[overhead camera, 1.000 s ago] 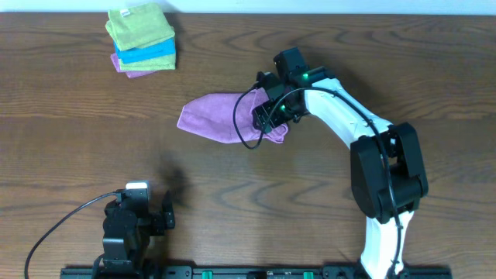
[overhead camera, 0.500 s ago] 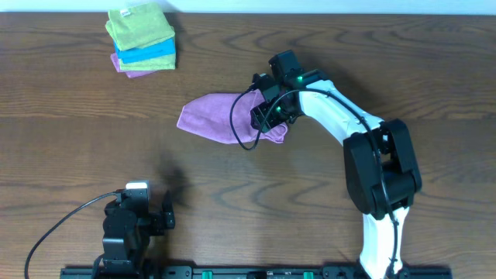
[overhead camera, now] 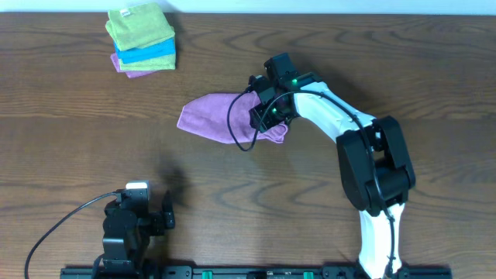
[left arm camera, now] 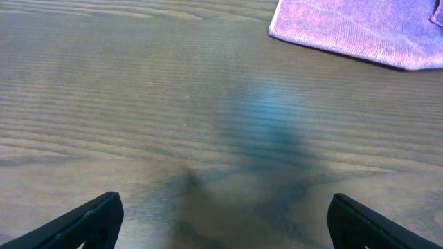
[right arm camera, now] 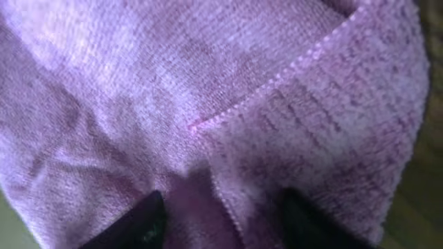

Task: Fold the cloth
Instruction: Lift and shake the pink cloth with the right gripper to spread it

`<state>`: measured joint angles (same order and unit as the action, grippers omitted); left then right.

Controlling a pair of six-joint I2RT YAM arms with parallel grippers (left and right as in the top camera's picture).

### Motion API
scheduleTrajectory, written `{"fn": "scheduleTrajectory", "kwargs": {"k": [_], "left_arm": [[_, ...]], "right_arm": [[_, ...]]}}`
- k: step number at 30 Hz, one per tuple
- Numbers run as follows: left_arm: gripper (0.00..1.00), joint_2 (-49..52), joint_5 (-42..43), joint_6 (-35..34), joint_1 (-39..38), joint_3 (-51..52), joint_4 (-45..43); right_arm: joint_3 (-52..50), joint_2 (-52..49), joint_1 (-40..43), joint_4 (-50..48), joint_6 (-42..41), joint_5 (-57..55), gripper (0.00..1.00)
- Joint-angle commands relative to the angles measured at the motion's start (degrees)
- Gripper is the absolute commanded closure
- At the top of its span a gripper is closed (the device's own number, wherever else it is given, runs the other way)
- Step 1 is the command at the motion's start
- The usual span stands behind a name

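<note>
A purple cloth [overhead camera: 209, 118] lies partly folded on the wooden table, just behind the centre. My right gripper [overhead camera: 265, 116] is down on its right end. In the right wrist view the cloth [right arm camera: 208, 90] fills the frame. My right gripper [right arm camera: 225, 225] has its jaws apart, astride a hemmed edge of the cloth, and the fingertips [right arm camera: 147, 220] press into the fabric. My left gripper [overhead camera: 166, 217] rests at the front left, open and empty [left arm camera: 225, 207] over bare wood. The cloth's left end [left arm camera: 360, 31] shows far ahead of it.
A stack of folded cloths [overhead camera: 142, 39], green, blue and purple, sits at the back left of the table. A black cable [overhead camera: 240, 132] from the right arm loops over the purple cloth. The table's [overhead camera: 70, 139] front edge lies by the left arm's base.
My right arm has shifted slightly to the left over the cloth's right end. The cloth's outline is almost unchanged. The left arm has not moved.
</note>
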<state>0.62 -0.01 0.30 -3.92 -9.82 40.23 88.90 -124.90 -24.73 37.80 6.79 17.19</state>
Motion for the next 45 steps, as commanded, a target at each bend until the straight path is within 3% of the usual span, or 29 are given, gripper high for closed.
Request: {"fn": "scheduleTrajectory", "kwargs": {"k": [1, 4, 10, 20, 29, 37, 45], "left_arm": [[0.05, -0.39, 0.04, 0.76, -0.26, 0.66, 1.38], [0.04, -0.39, 0.04, 0.76, -0.26, 0.66, 1.4], [0.05, -0.39, 0.04, 0.76, -0.26, 0.66, 1.38], [0.04, -0.39, 0.02, 0.79, -0.26, 0.66, 1.36], [0.05, -0.39, 0.0, 0.81, -0.26, 0.66, 1.33], [0.05, -0.39, 0.0, 0.81, -0.26, 0.66, 1.31], [0.05, -0.39, 0.0, 0.81, -0.26, 0.66, 1.31]], "right_arm": [[-0.09, -1.86, -0.87, 0.26, -0.81, -0.11, 0.69], [0.94, -1.2, -0.85, 1.11, -1.62, -1.38, 0.99], [2.14, 5.29, -0.85, 2.93, -2.03, -1.81, 0.99], [2.16, 24.57, -1.44, 7.1, -2.45, -1.92, 0.99], [2.16, 36.37, -8.09, 14.47, -2.43, -1.95, 0.99], [2.16, 41.03, -18.53, 17.51, -3.13, -3.87, 0.99], [1.53, 32.04, -14.14, 14.34, -1.77, -8.22, 0.99]]}}
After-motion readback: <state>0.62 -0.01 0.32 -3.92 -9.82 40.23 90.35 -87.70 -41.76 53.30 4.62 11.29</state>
